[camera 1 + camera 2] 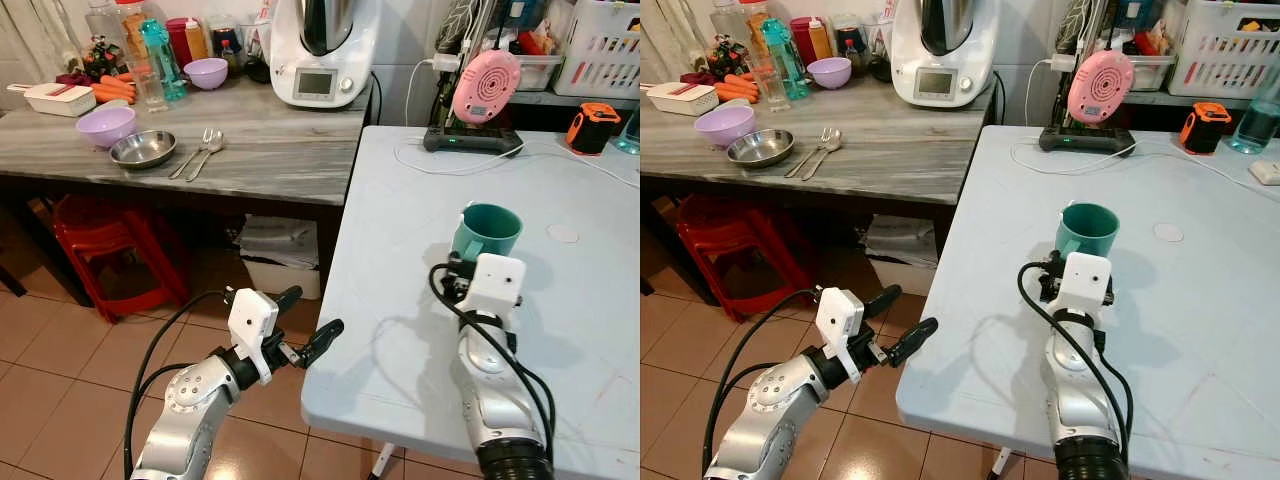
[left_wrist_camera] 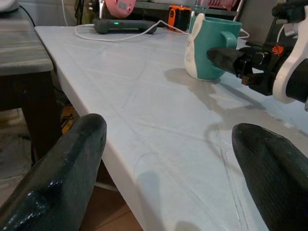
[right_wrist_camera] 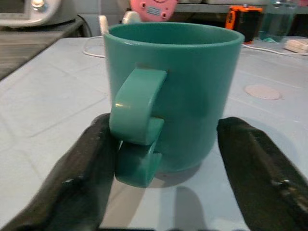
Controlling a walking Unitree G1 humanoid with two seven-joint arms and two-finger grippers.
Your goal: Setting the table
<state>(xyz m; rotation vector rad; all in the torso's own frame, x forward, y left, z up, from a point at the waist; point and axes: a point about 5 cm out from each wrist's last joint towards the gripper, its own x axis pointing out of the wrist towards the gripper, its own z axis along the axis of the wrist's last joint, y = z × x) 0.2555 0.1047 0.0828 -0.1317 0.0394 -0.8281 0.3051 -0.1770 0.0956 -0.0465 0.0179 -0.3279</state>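
Two fingers of right gripper apart astride teal mug on white table; best closed squarely, clear of handle.

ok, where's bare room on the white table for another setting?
Bare: the white table's near-left stretch, between its front edge and the green mug, and the right side beyond the mug. Crowded: the far edge, with the pink device, its white cable and the orange gadget.
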